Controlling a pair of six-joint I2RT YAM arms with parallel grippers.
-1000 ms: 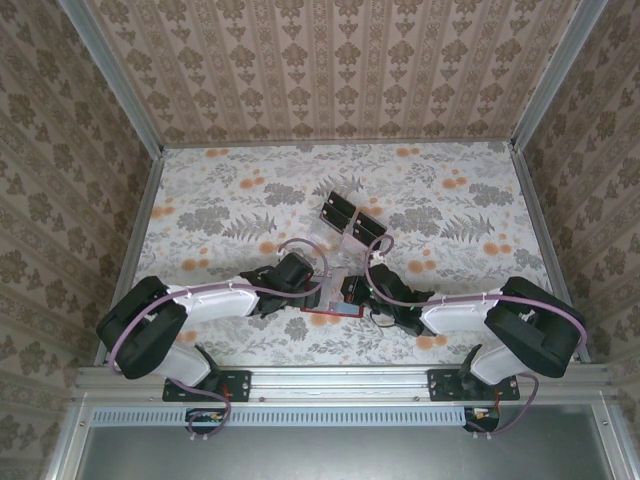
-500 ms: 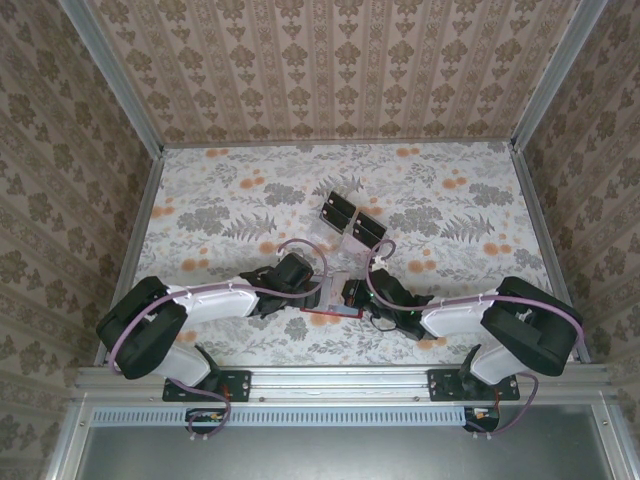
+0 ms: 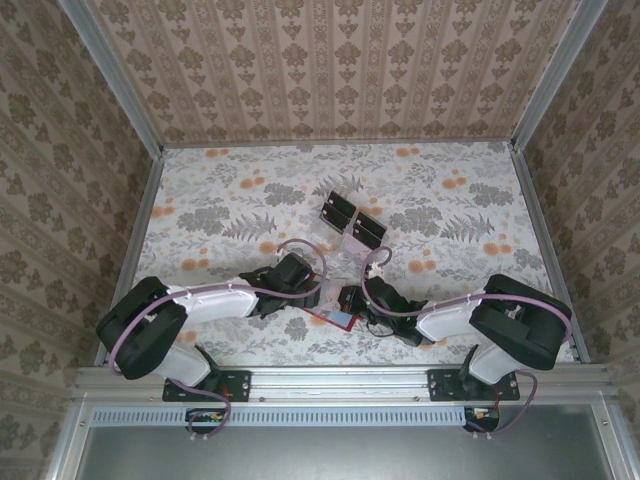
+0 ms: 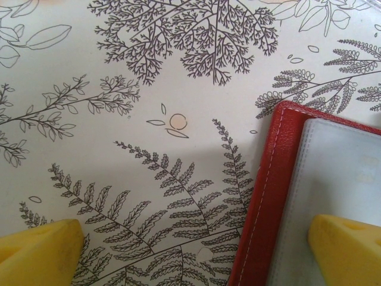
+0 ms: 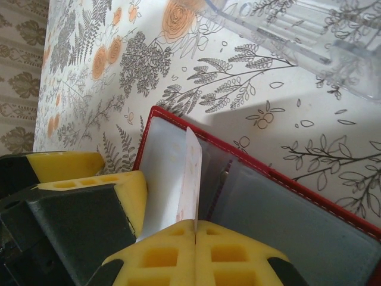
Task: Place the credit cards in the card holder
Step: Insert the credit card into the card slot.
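Observation:
The card holder (image 3: 336, 318) lies open near the table's front edge, red with greyish pockets (image 5: 297, 232). My right gripper (image 5: 195, 229) is shut on a pale pinkish-white credit card (image 5: 191, 176), held on edge with its far end down among the holder's left-hand pockets. My left gripper (image 4: 193, 253) is open and straddles the holder's red edge (image 4: 266, 196): one yellow finger (image 4: 348, 247) rests on a clear pocket, the other (image 4: 38, 250) on the tablecloth. Four black credit cards (image 3: 340, 208) (image 3: 368, 229) stand in a clear rack (image 3: 345, 243) behind.
The clear rack (image 5: 309, 42) sits just beyond the holder's far edge. Both arms (image 3: 220, 298) (image 3: 450, 318) meet over the holder at the front middle. Patterned walls enclose the table, with a metal rail (image 3: 340, 380) along the near edge.
My right arm has moved slightly nearer with the card. The card holder has turned slightly on the table. The left gripper has stayed put.

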